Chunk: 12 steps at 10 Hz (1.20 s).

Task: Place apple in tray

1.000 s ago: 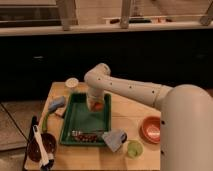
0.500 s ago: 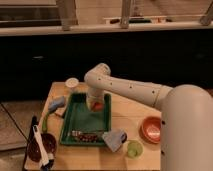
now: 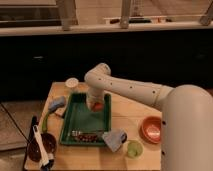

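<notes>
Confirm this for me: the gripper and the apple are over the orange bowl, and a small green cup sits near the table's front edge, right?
Not quite. In the camera view the gripper and the apple are over the dark green tray, not the orange bowl, which sits apart. The small green cup is near the table's front edge.

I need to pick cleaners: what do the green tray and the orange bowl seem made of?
The tray looks like moulded plastic: uniform dark green, raised rim, little shine. The orange bowl also looks plastic, evenly coloured, though glazed ceramic is possible. The claw sits over the tray's far end, at the apple.
</notes>
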Available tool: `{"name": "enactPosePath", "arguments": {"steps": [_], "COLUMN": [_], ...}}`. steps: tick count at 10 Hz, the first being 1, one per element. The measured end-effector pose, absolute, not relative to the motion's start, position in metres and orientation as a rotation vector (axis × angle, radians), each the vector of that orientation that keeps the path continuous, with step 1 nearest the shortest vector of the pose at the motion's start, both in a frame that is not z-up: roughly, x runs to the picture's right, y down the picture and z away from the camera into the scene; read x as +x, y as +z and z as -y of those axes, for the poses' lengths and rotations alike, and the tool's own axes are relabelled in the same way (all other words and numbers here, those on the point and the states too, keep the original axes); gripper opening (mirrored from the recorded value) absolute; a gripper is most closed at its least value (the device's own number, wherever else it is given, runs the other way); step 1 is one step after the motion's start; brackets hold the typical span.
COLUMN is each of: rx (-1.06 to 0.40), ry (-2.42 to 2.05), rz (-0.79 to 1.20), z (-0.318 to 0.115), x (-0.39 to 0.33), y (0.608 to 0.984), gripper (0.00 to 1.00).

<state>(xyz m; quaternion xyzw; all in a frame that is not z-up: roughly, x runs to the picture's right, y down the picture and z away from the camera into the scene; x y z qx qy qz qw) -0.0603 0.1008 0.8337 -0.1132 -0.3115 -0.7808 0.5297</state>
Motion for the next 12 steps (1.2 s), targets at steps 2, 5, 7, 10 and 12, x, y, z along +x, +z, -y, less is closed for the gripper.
{"name": "enactPosePath", "arguments": {"steps": [2,5,7,10,12], "rx": [-0.277,-0.275,-0.272,-0.262,-0.256], "ry": [-1.871,-1.889,-1.897,-1.908,-1.910], "rz": [0.745,0.748,0.751,0.756,0.759], "z": [-0.100,-0.097,-0.096,-0.092,-0.090], "x": [-0.061,-0.065,-0.069,-0.074,-0.076], "y": [0.834,0.832,0.832,0.831,0.831], "gripper": [0.66,0.80,0.80,0.80,0.80]}}
